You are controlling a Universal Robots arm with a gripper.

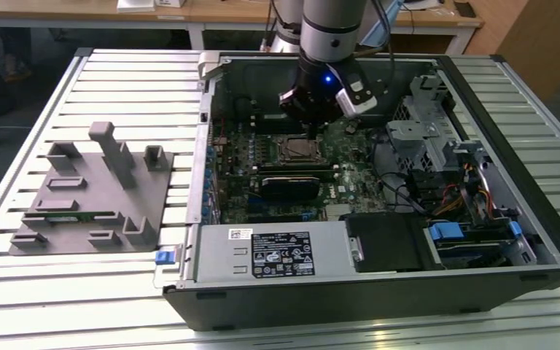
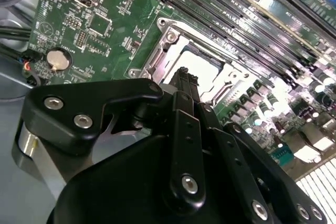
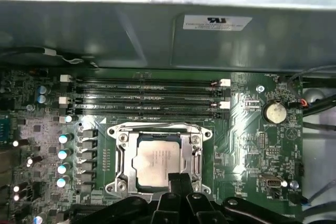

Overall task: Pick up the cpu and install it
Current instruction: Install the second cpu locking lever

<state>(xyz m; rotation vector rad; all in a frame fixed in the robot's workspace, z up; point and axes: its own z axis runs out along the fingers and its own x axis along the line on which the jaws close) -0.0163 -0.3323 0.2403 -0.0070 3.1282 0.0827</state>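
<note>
Above the open computer case, the black gripper [image 1: 311, 125] hangs over the socket; in both wrist views its black fingers [image 3: 179, 183] look pressed together with nothing between them, their tips at the near edge of the cpu. That small flat square cpu [image 3: 159, 163] with its pale silver metal top lies seated inside the silver metal socket frame [image 3: 122, 157] on the green motherboard [image 3: 247, 145]. On the exterior view's left, a grey plastic holder tray [image 1: 90, 193] stands on the slatted table [image 1: 27, 109].

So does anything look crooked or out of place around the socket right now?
Nothing stands out. The cpu lies flat and square inside the socket frame, with the gripper just above its edge.
</note>
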